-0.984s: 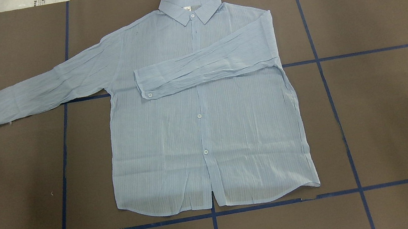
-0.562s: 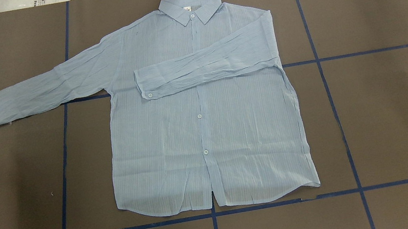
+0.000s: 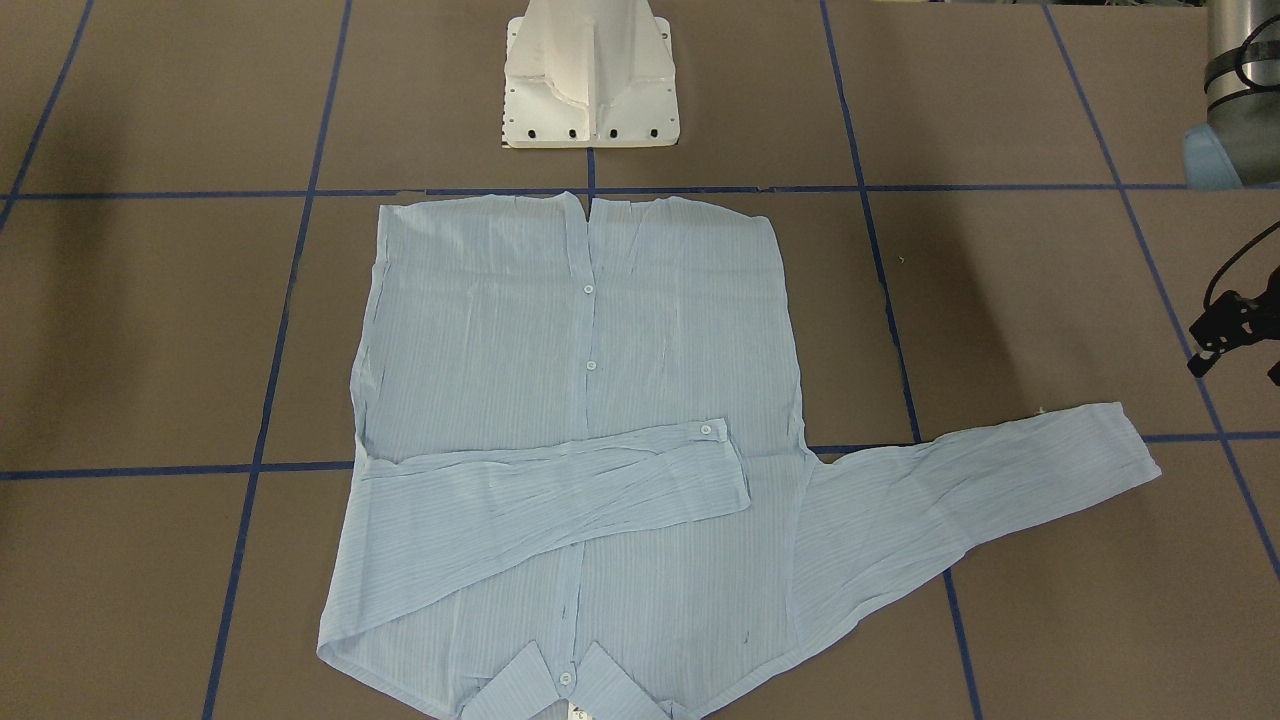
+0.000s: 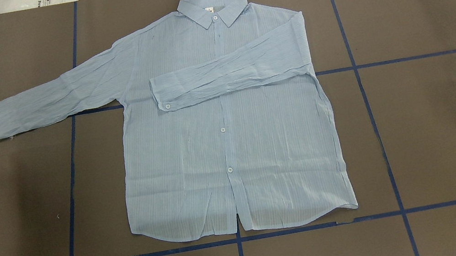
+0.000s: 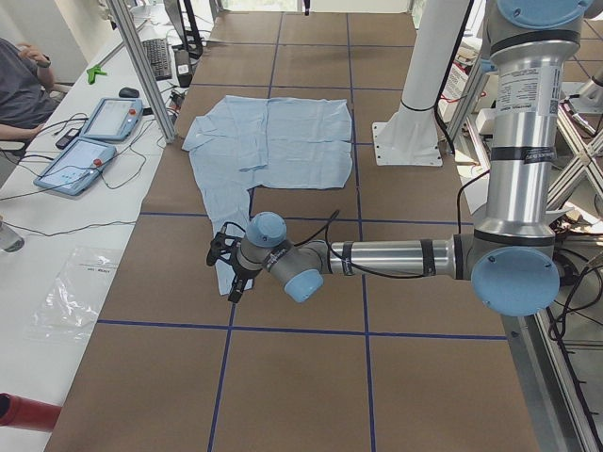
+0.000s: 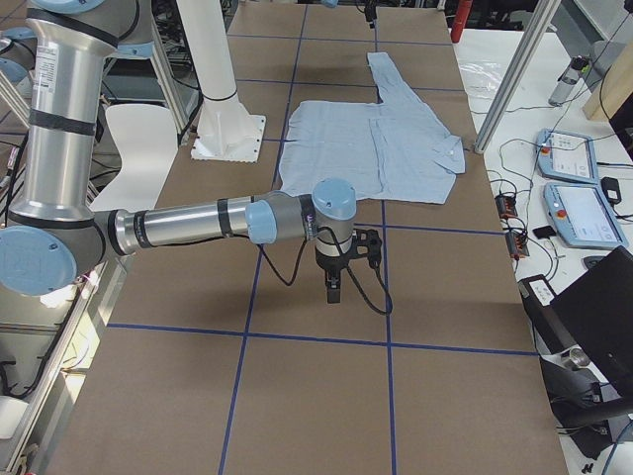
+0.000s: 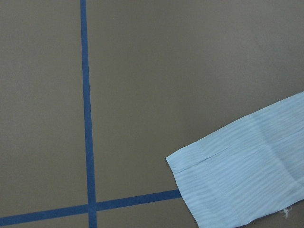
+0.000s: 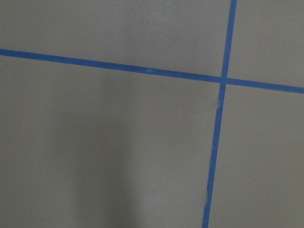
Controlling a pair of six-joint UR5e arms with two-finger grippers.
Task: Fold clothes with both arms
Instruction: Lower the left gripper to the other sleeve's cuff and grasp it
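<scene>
The shirt [image 4: 231, 146] lies flat, with its right cuff [image 7: 237, 185] near the left gripper [image 5: 232, 279]. The right gripper [image 6: 333, 285] is well apart from it. Both claws are open.

Shirt [image 4: 232, 155] flat on table [image 4: 442, 134], one sleeve [image 4: 228, 74] across its chest, other sleeve [image 4: 43, 103] outstretched on the robot's left.

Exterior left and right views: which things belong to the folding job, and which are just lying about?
Job in hand:
shirt, spread flat with one sleeve folded across its front
left arm
right arm

Lying about, on the side bench:
control pendant
second pendant
clear plastic bag
keyboard
mouse
</scene>
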